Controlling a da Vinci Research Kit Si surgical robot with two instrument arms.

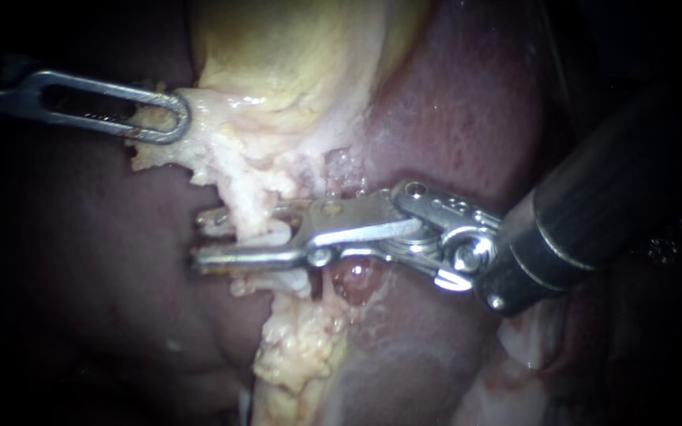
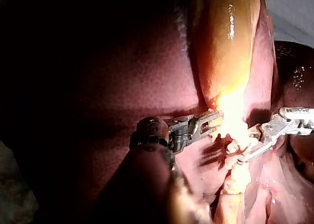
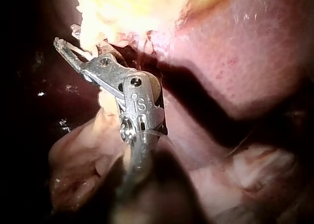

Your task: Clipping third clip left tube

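1. Right instrument [image 1: 197, 237]: jaws spread, astride the tube [image 1: 252, 207], which hung from the pale tissue [image 1: 207, 146] down across them. Something white showed in the gap, probably the clip, but I couldn't be sure.
2. Left instrument [image 1: 174, 118]: jaws pinched on that pale tissue at the foot of the gallbladder [image 1: 301, 55].
3. Risk: ragged fat bunched at the tube could make a clip close crooked or only partway across.
4. Risk: a white piece [image 1: 287, 282] sat just under the lower jaw, likely a clip. Closing too near could foul it.
5. Risk: if the left hold slipped, the tube could slacken and slide out.
6. Around: the liver [image 1: 451, 102] lay close behind, and a dark red lump [image 1: 357, 280] sat under the right instrument's hinge. Shreds hid part of the upper jaw.
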